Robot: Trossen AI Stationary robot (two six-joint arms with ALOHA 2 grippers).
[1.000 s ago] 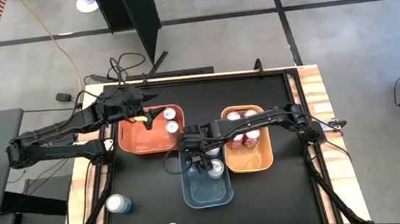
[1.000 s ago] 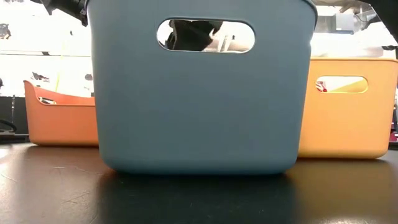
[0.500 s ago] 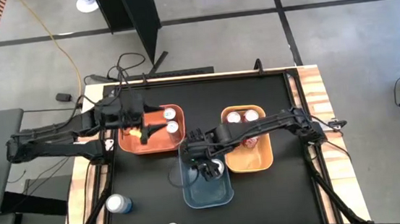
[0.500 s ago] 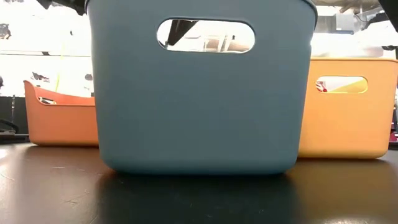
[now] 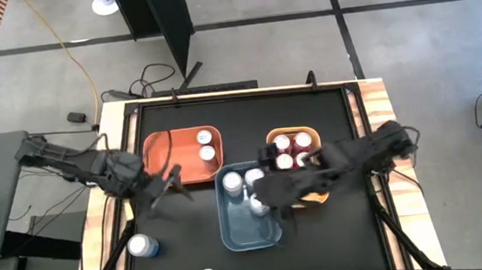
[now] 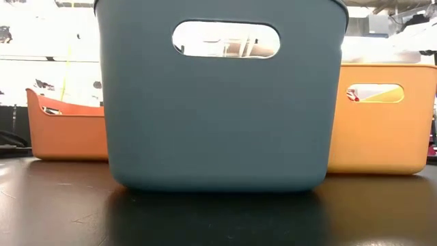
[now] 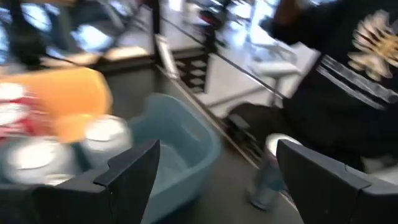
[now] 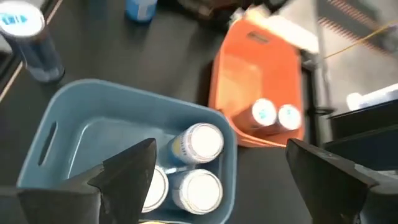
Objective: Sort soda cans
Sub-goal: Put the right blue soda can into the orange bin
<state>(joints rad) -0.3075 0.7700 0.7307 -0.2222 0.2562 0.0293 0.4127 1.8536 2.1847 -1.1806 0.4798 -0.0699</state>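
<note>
Three soda cans (image 8: 198, 167) stand upright in the blue bin (image 5: 249, 226), silver tops up. The orange bin (image 5: 173, 158) holds two cans (image 5: 206, 146), and the yellow bin (image 5: 312, 194) holds red cans (image 5: 291, 141). Three more cans (image 5: 141, 245) stand on the table's near left. My right gripper (image 8: 221, 149) hangs open above the blue bin's right side (image 5: 268, 189), with nothing between its fingers. My left gripper (image 7: 217, 149) is open and empty over the bare table (image 5: 173, 178), between the orange bin and the loose cans. No gripper shows in the low view.
In the low view the blue bin (image 6: 218, 102) fills the front, with the orange bin (image 6: 68, 130) and the yellow bin (image 6: 379, 116) behind it. A person's dark garment (image 7: 348, 68) shows beyond the table. The table's near right and far strip lie bare.
My right gripper has risen out of the blue bin and drawn back toward the table's right, still open, so the bin's cans now show. My left gripper has swung from above the orange bin toward the near edge, turning to face the blue bin.
</note>
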